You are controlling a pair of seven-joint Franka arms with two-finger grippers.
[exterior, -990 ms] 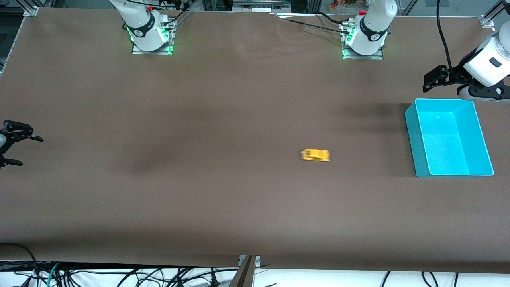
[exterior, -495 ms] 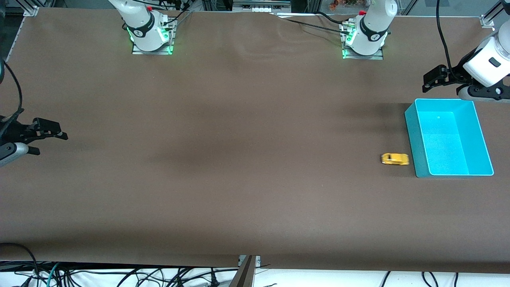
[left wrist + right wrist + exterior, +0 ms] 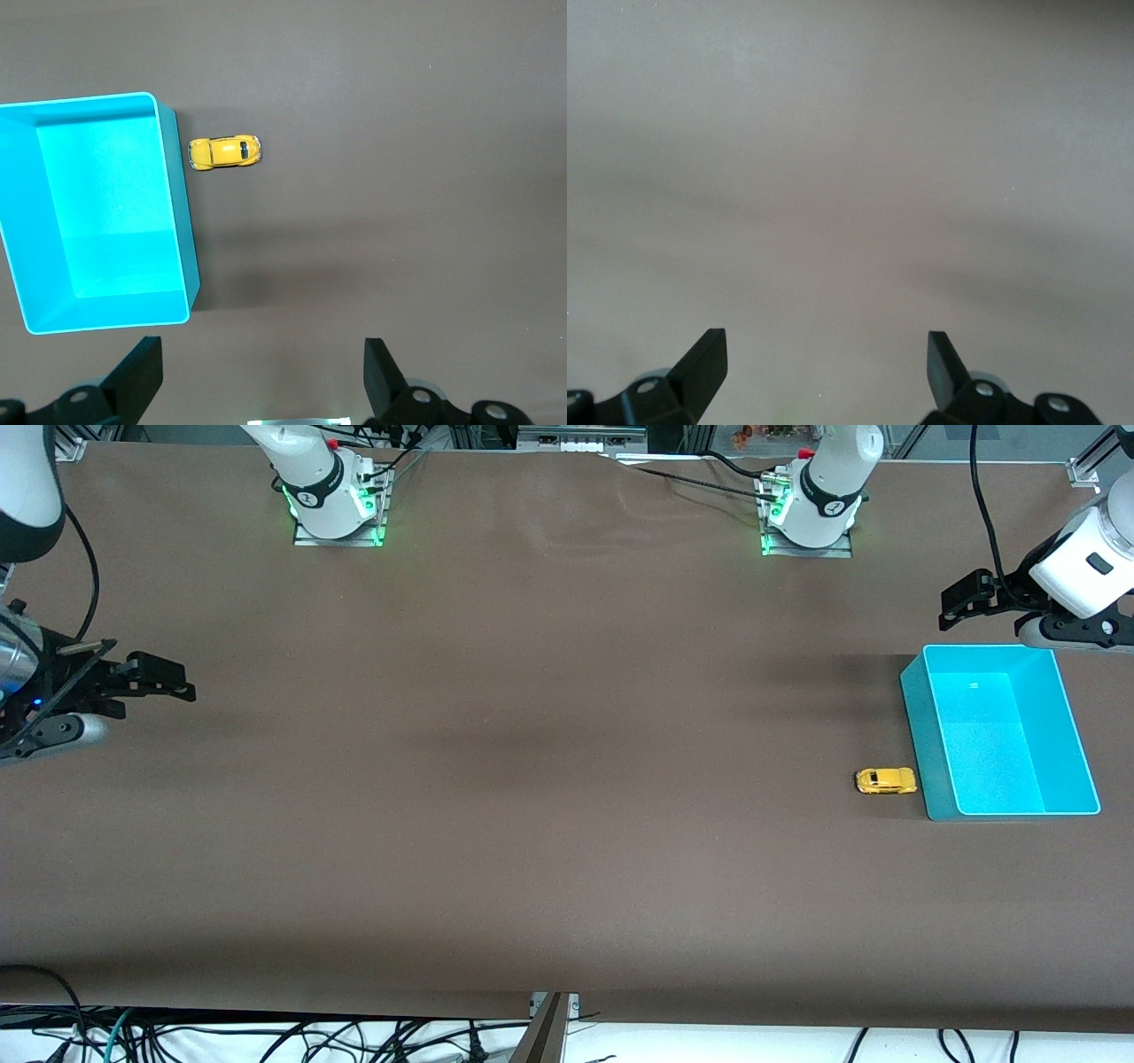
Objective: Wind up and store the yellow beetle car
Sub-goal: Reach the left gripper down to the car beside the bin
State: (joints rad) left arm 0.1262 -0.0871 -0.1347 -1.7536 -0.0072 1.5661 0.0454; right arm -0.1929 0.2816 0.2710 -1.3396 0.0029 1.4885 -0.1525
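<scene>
Left arm: enters at the right edge of the front view, upper part, wrist white.
Left gripper (image 3: 955,602): jaws spread wide, empty.
Right arm: enters at the left edge, upper part.
Right gripper (image 3: 173,682): jaws spread wide, empty, above bare table.

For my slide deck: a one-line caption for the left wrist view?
Open left gripper above the table, yellow beetle car beside the empty turquoise bin.
</scene>
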